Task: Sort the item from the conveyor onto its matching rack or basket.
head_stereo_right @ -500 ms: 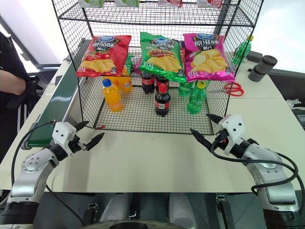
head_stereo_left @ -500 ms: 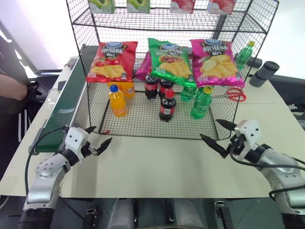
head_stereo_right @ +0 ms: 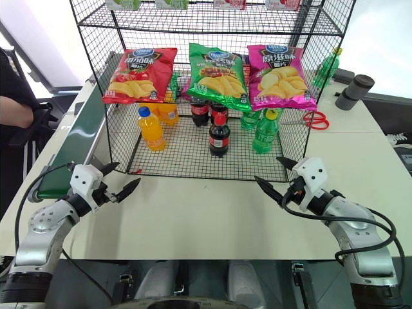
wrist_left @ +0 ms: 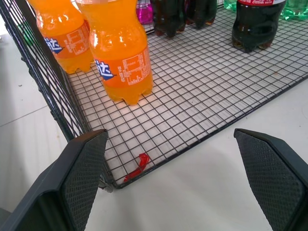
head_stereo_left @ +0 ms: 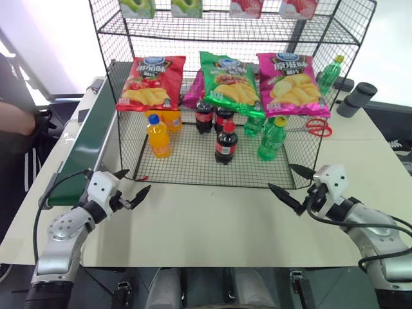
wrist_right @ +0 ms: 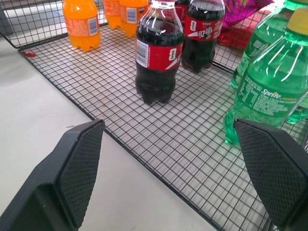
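Left gripper (head_stereo_left: 132,185), right gripper (head_stereo_left: 291,183): wide open, empty | rack (head_stereo_left: 193,161): three cola bottles (head_stereo_left: 225,143)

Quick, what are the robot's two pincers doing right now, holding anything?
Left pincer: open, holding nothing.
Right pincer: open, holding nothing.

Head views above, wrist views near rack (head_stereo_left: 212,161).

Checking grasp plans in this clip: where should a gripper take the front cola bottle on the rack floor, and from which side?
Probably grip the cola bottle around its labelled body, coming level through the rack's open front. It stands upright, apart from the green bottle; the chip bags above block a top approach.
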